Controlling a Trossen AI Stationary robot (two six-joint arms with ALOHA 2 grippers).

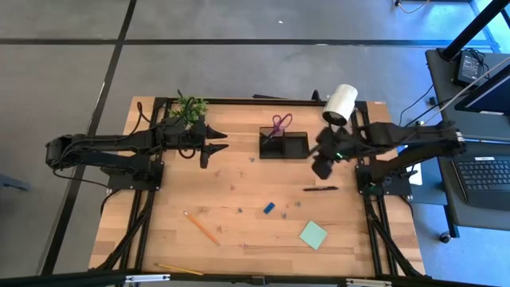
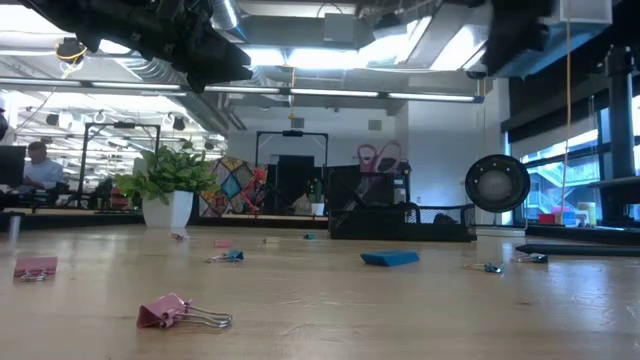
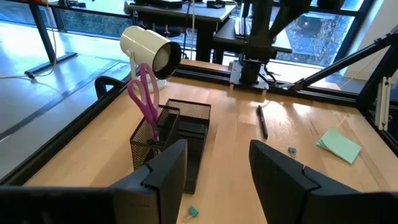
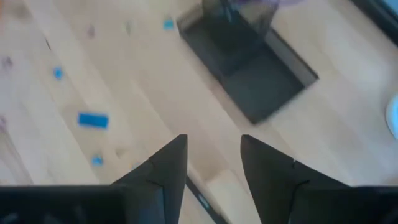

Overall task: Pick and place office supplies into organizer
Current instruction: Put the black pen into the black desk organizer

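Observation:
The black organizer stands at the table's far middle, with purple-handled scissors upright in its taller part, handles up. A black pen, a blue block, a light-green sticky-note pad, an orange pencil and a yellow pencil lie flat on the table. My left gripper hovers open to the organizer's left, pointing at it. My right gripper hangs open and empty above the table, right of the organizer, tipped downward, with the pen below it.
A white cylinder is held up on a stand at the far right by the right arm. A small potted plant stands at the far left. Small binder clips lie scattered over the wood, one pink clip near the front edge.

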